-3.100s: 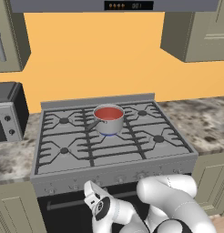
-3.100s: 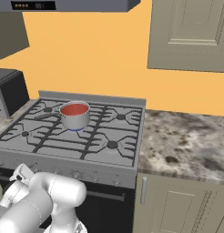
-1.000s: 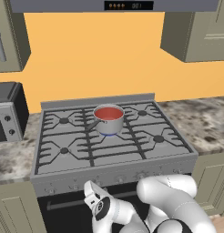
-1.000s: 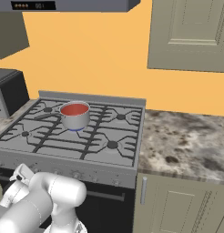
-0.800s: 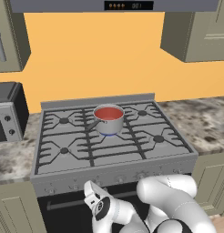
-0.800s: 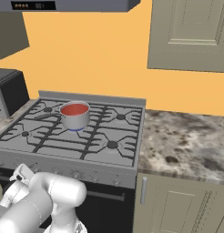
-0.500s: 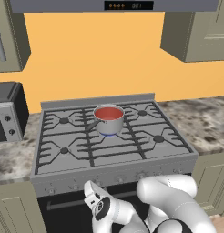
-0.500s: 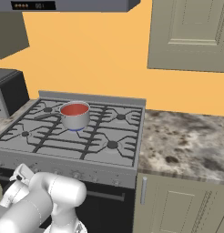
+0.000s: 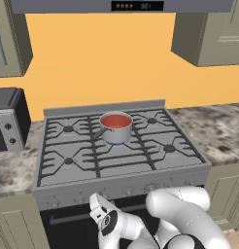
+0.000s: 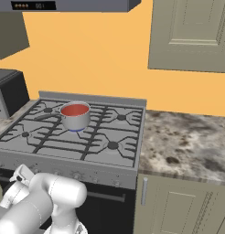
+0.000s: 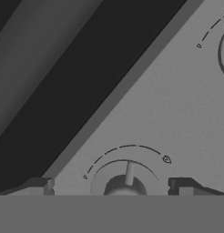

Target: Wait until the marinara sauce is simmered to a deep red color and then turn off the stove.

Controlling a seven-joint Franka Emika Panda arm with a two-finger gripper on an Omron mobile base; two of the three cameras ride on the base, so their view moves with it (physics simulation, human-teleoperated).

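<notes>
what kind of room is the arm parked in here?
A home kitchen, rendered: a gas stove with a saucepan of marinara sauce, a marbled counter and wall cabinets.

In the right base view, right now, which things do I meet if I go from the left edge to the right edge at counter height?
Black-and-silver box appliance → marinara sauce in its steel saucepan on the stove → speckled stone counter.
</notes>
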